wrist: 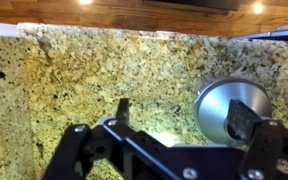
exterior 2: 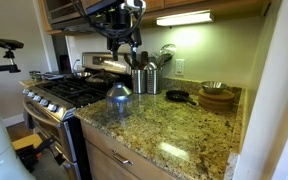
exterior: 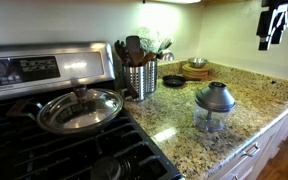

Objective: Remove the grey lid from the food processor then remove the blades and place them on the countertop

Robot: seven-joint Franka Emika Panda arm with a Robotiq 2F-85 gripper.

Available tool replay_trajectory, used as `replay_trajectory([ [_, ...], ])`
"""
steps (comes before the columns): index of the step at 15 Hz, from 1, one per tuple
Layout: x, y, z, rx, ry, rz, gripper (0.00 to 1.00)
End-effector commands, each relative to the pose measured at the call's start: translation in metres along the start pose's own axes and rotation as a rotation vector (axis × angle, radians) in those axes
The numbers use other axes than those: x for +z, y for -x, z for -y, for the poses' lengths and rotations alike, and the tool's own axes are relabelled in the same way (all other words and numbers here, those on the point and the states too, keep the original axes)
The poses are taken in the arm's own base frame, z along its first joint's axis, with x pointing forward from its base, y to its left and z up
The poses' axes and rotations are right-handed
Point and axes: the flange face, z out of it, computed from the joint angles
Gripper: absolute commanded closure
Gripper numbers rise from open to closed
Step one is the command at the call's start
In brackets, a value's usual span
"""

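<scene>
Gripper [wrist: 181, 128] hangs released, seemingly empty, above the countertop [wrist: 104, 70], grey lid [wrist: 212, 108] capping the food processor [exterior: 213, 120].

Under-cabinet lamp [exterior 2: 184, 18] bright; glare patches on countertop [exterior 2: 180, 128]; wrist view soft.

Bare countertop [exterior: 179, 135] on all sides of food processor [exterior: 214, 118]; open air above grey lid [exterior: 216, 96]. Toward back wall, well apart: ribbed utensil holder [exterior: 141, 82] with tall handles, small black skillet [exterior: 173, 80], metal bowl on stacked round wooden boards. Toward stove [exterior: 44, 140]: lidded pan [exterior: 79, 110]. Overhead limit: cabinet underside with light strip [exterior 2: 184, 18]. Wrist view: wide free granite beside lid.
</scene>
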Motion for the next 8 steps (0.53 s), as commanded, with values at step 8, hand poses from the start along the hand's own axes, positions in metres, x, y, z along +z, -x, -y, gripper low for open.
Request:
replay_trajectory([
  [8,0.008,-0.029,0.050,-0.025,-0.059,-0.119,0.00],
])
